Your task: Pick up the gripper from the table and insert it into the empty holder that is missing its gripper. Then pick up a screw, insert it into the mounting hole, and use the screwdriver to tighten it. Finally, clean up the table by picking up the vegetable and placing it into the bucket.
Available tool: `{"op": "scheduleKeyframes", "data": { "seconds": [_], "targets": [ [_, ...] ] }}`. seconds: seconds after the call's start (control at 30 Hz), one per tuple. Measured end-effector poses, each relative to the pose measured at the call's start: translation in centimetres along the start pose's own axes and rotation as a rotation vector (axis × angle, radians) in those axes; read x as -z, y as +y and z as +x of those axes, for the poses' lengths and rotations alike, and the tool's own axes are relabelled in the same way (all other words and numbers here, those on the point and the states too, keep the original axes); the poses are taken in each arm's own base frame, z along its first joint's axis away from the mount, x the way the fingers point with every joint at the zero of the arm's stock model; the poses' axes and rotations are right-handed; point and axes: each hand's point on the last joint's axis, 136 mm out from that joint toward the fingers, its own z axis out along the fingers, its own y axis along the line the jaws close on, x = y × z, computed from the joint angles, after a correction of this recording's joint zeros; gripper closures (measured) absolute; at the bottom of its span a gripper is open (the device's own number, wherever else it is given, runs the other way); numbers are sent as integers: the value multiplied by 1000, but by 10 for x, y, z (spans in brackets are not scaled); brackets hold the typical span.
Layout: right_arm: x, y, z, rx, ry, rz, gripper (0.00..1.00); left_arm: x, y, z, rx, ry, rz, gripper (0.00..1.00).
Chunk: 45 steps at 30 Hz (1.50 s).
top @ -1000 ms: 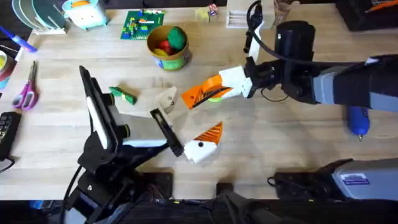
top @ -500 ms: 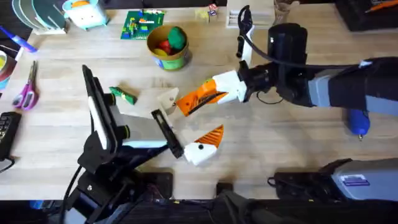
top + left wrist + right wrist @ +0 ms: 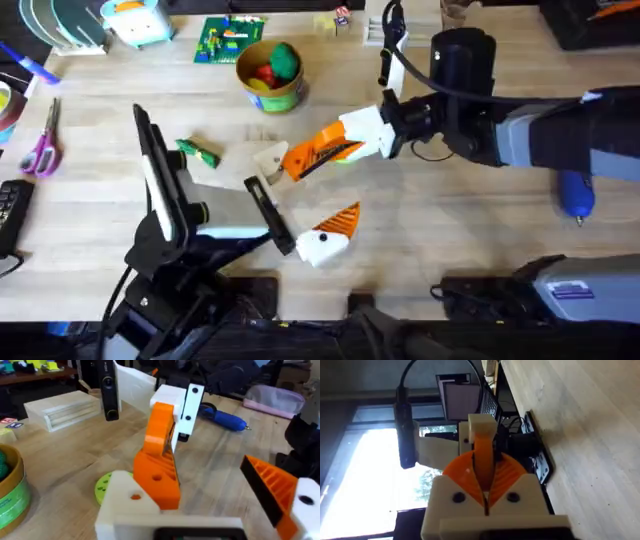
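One gripper (image 3: 303, 157) between right fingers (image 3: 322, 147)

The flat lime-green disc with holes (image 3: 347, 156) sits mostly covered by the right hand (image 3: 300, 160) in the overhead view, and in the left wrist view only a slice of it peeks out. The stubby bright blue cylindrical screwdriver (image 3: 577, 193) is half buried under the right arm. The round tan-yellow bucket with a greenish band (image 3: 11, 491) is cut off at the left wrist view's edge. The small cream-white plastic holder (image 3: 268, 158) is partly overlapped by orange pads.
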Motion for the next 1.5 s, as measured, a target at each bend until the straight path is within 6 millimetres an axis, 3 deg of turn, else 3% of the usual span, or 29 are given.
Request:
{"op": "scheduleKeyframes", "data": {
  "seconds": [0.33, 0.93, 1.4, 1.5],
  "targets": [
    [-5, -7, -4, 4, -10, 17, 993, 0, 1, 1, 15, 2, -5, 8],
    [-41, -7, -15, 83, -64, 49, 994, 1, 13, 0, 33, -2, -71, 8],
    [-46, -9, -21, 95, -108, 72, 994, 1, 19, 0, 49, -4, -104, 8],
    [-46, -8, -21, 91, -105, 70, 910, 1, 19, 0, 50, -4, -104, 8]
  ]
}}
